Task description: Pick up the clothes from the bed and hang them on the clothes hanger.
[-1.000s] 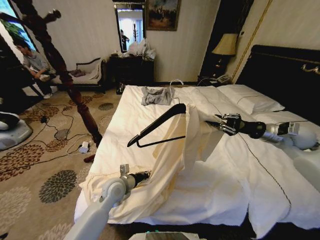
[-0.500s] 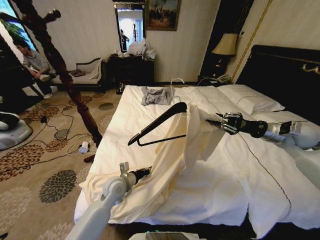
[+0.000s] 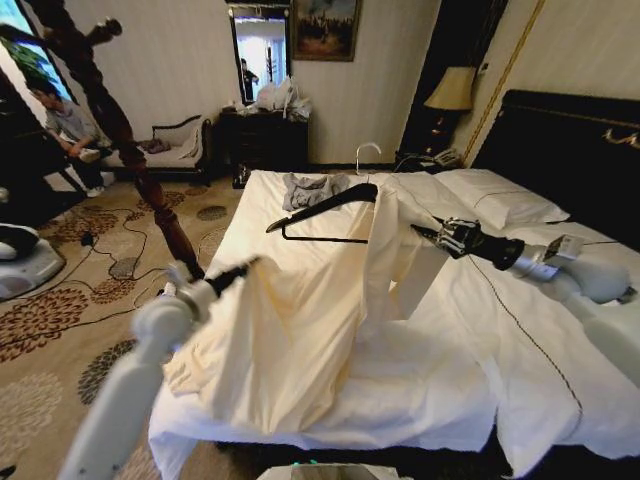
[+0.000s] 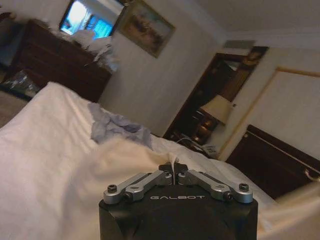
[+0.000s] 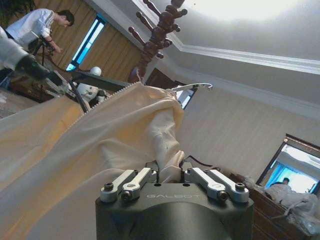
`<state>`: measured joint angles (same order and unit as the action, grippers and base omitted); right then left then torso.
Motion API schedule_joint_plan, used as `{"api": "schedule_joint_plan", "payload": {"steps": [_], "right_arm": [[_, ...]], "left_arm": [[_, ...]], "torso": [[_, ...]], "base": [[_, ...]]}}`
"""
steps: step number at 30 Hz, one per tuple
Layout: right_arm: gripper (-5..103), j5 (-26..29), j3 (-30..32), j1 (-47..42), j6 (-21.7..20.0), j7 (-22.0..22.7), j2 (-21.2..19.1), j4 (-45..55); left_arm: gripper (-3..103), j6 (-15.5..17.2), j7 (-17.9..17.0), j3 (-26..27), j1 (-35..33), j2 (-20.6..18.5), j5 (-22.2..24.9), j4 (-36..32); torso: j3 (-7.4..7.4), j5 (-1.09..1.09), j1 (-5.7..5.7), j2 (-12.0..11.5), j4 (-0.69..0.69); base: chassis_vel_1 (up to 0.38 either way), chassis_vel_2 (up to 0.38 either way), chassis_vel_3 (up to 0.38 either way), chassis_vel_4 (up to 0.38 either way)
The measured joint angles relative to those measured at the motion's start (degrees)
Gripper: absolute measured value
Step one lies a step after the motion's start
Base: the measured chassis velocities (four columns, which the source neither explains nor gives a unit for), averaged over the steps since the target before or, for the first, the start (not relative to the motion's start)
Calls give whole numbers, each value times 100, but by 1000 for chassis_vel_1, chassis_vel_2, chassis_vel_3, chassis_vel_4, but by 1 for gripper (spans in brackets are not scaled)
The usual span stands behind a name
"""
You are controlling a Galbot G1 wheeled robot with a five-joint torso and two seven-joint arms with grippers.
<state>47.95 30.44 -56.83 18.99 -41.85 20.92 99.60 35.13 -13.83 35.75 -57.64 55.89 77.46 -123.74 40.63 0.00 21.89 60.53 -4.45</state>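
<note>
since a second ago our left gripper [image 3: 243, 266] has swung up off the bed [image 3: 480, 380], lifting a pinched edge of the clothes [image 3: 290, 330]. our right gripper [image 3: 432, 236] grips the other side, stretching the thin, soft cream fabric over one shoulder of the slim black clothes hanger [image 3: 325, 208].

Pale striped walls [image 3: 385, 90], with a framed painting [image 3: 323, 27] at twelve o'clock beside a tall mirror [image 3: 260, 50] above a dark dresser [image 3: 262, 140]. Floral patterned carpet [image 3: 70, 330] at eight o'clock, crossed by loose cables; turned-wood coat stand [image 3: 120, 130] at ten. Shaded lamp [image 3: 452, 90] at one o'clock, small cushioned settee [image 3: 180, 145] by the far wall.
</note>
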Motion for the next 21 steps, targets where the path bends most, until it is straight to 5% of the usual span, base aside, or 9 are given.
{"api": "schedule_joint_plan", "payload": {"steps": [4,7,9,12,14,21], "right_arm": [[18,-17,-11,-29,101,-102,91,-15],[18,-72,-72,-57,146,-168,220,-20],[18,-93,-85,-67,154,-189,259,-16],[18,-164,-118,-115,183,-251,376,1],[18,-192,-122,-134,195,-274,416,1],[18,-238,-48,-229,278,-371,507,-8]], "left_arm": [[0,32,40,-396,-992,-37,-850,-752],[0,156,-196,-1228,-2133,100,-2068,-886],[-2,222,-352,-1474,-2290,146,-2186,-841],[14,491,-948,-2070,-2433,247,-1974,-751],[14,600,-1133,-2171,-2432,259,-1717,-782],[41,699,-1346,-1777,-2426,84,-217,-1396]], "torso": [[-1,-1,-1,0,-2],[-1,0,-3,0,3],[-1,-1,-2,1,4],[-1,0,-2,1,-2],[-1,0,-2,0,-3],[-1,1,-2,1,0]], "base": [[0,0,0,0],[0,0,0,0],[0,0,0,0],[0,0,0,0],[0,0,0,0],[0,0,0,0]]}}
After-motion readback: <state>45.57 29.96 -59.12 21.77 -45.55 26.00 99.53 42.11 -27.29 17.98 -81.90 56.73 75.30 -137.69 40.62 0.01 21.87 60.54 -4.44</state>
